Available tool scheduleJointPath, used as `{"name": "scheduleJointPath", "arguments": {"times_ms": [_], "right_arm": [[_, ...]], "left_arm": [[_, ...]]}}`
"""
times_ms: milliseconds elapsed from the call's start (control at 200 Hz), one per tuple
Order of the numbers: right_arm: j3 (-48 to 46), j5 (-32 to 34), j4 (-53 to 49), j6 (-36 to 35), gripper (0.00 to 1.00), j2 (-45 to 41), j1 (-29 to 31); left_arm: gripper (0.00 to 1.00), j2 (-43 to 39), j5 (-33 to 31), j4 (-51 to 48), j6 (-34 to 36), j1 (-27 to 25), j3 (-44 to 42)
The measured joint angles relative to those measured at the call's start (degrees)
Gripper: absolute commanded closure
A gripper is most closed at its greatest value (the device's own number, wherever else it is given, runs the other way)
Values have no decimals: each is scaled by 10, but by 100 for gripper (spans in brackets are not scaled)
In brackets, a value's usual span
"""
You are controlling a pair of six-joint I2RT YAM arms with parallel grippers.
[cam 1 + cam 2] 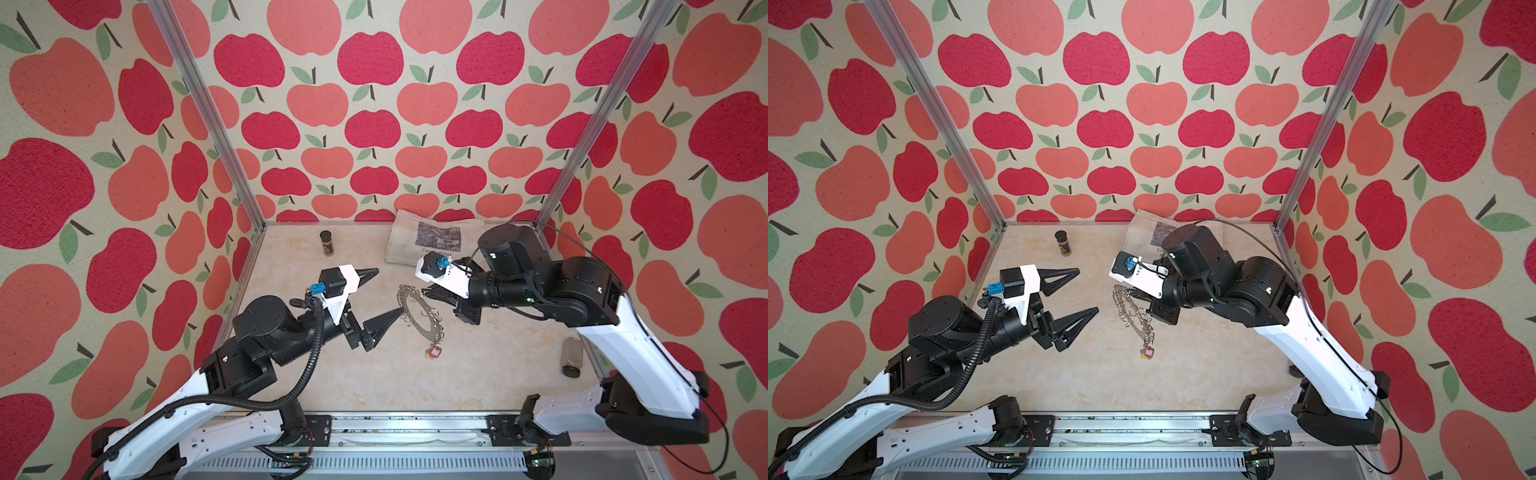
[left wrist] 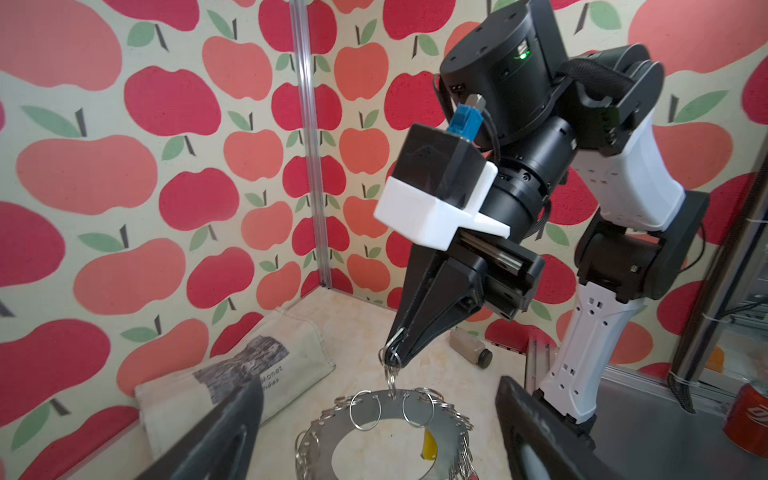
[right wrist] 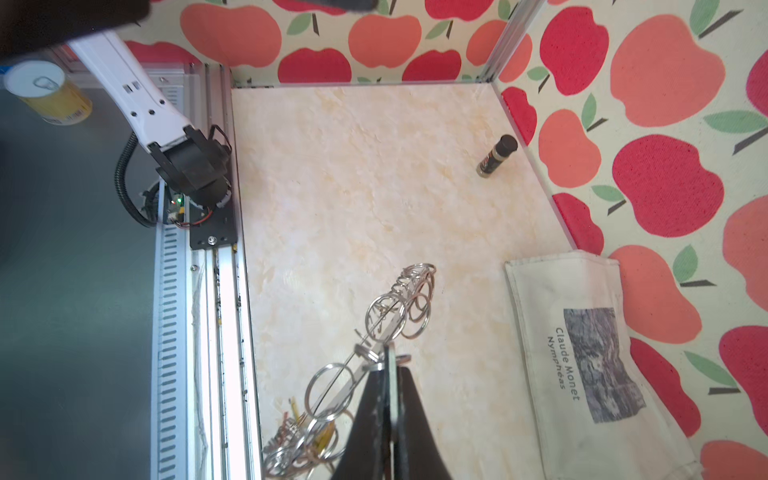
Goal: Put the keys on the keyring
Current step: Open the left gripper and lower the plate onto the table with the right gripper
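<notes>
Currently pinching one small wire ring with the right end effector, pressed together, and so hanging the keyring tilted over the bench. Spread wide and empty at the left end effector, near the disc's rim. Probably stiff, weighty, swinging freely (slippery rings); better steadied by the flat rim. No sign of the black-tagged key.

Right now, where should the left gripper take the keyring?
Probably the keyring by its rim facing the left gripper, approached from that side, one finger through the hole: the thin plate hangs tilted from a ring pinched by the right gripper.
</notes>
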Motion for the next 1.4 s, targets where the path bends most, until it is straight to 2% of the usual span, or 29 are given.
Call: {"name": "scheduleJointPath", "arguments": {"times_ms": [115, 240, 490, 720, 865, 1221, 1401], "right_arm": [[-43, 27, -1, -1, 100, 17, -1], [-91, 25, 15, -1, 100, 33, -12], [-145, -32, 106, 10, 100, 95, -43], [-146, -89, 189, 37, 100, 175, -51], [-178, -108, 228, 58, 100, 181, -65], [-410, -104, 289, 111, 100, 150, -177], [-506, -82, 306, 148, 100, 116, -202]], "left_arm": [[10, -21, -75, -57, -30, 0, -10], [10, -38, -149, -123, -69, 0, -20], [10, -98, -238, -207, -140, 0, -69], [8, -129, -269, -234, -181, 0, -94], [6, -124, -270, -241, -197, 0, -96], [3, -110, -271, -241, -208, 0, -111], [2, -91, -281, -243, -208, 0, -111]]}}
